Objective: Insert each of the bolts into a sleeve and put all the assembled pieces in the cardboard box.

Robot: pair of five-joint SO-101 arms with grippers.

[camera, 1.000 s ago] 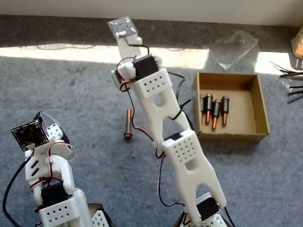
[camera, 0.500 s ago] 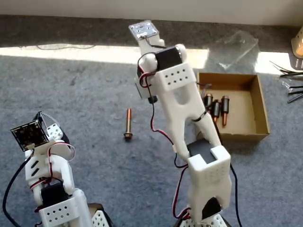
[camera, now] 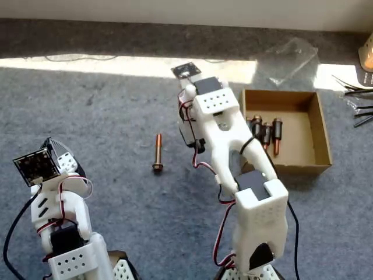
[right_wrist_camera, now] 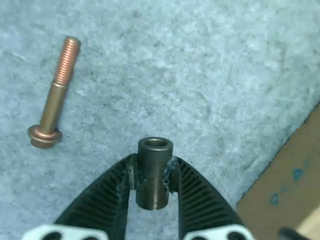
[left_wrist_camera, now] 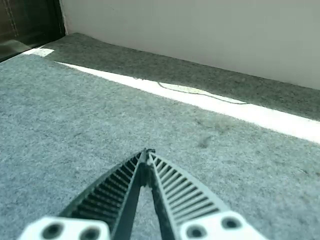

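Note:
A dark metal sleeve (right_wrist_camera: 154,172) stands upright between the fingers of my right gripper (right_wrist_camera: 152,165), which is shut on it just above the grey carpet. A copper bolt (right_wrist_camera: 52,95) lies flat on the carpet close beside it, head toward the near side (camera: 158,153). The right arm (camera: 217,111) hangs over the carpet between that bolt and the cardboard box (camera: 322,140), which holds several assembled pieces (camera: 266,135). A corner of the box (right_wrist_camera: 290,185) lies close to the gripper. My left gripper (left_wrist_camera: 146,155) is shut and empty over bare carpet; its arm (camera: 58,198) stands at the near left.
A clear plastic bag (camera: 288,58) lies behind the box. Black cables (camera: 358,105) and an orange object (camera: 367,52) sit at the right edge. A wall (left_wrist_camera: 200,35) runs along the far side, with a sunlit strip (camera: 87,65) on the carpet before it.
The right arm has swung from the far middle toward the box, drawn back and come lower. The bolt, the box and the left arm have not moved.

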